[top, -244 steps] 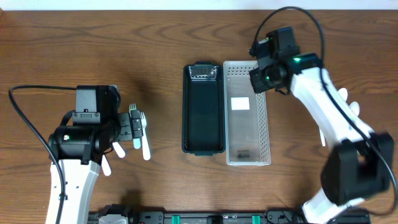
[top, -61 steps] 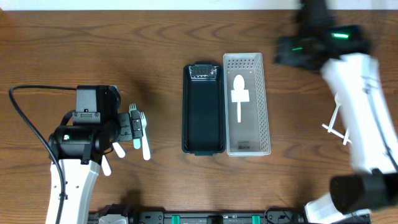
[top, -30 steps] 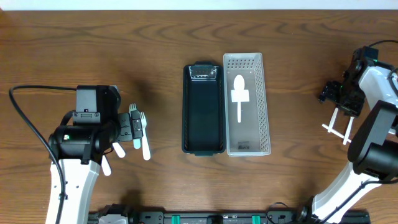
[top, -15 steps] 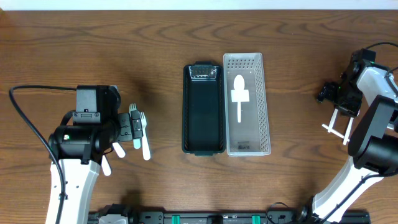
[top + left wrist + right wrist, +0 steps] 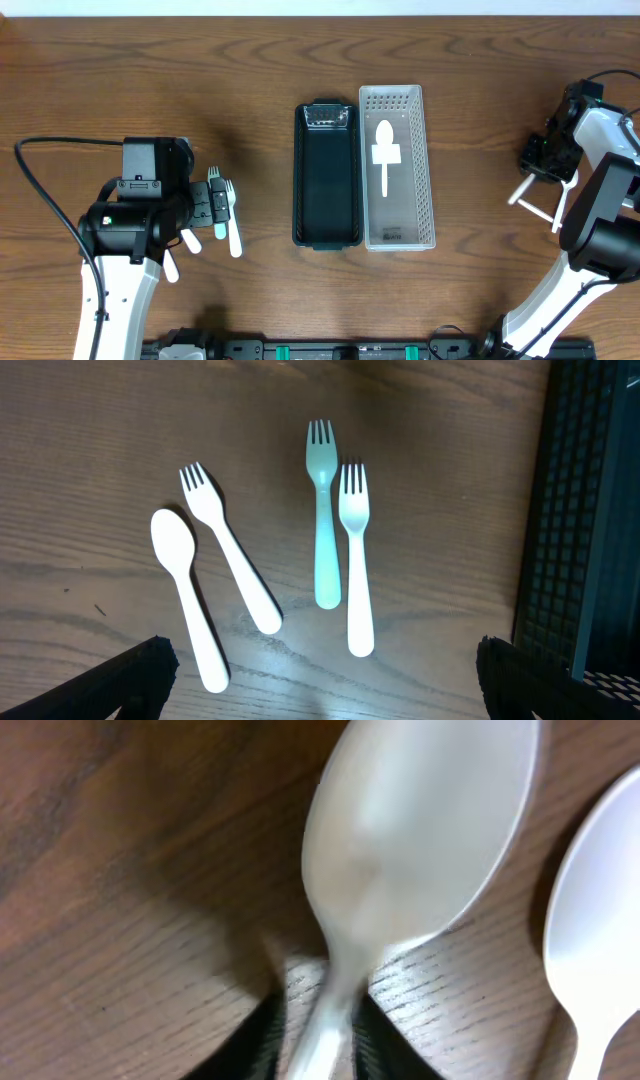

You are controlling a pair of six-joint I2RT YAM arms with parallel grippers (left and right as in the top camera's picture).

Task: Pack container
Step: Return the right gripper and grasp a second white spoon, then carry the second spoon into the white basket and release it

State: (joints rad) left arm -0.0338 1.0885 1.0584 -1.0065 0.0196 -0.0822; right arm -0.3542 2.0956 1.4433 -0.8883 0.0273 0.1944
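A black container and a white slotted basket stand side by side mid-table; one white spoon lies in the basket. At the far right my right gripper is down on the table, closing on the neck of another white spoon, whose handle sticks out toward me. My left gripper hangs open over loose cutlery: a white spoon, a white fork, a teal fork and a second white fork.
A second white spoon lies just right of the one being gripped. The black container's ribbed wall fills the right edge of the left wrist view. The table's right edge is near my right arm.
My right gripper's jaws are closing onto the spoon's neck, and the spoon's handle has swung slightly to the left. The left arm and its cutlery have not moved.
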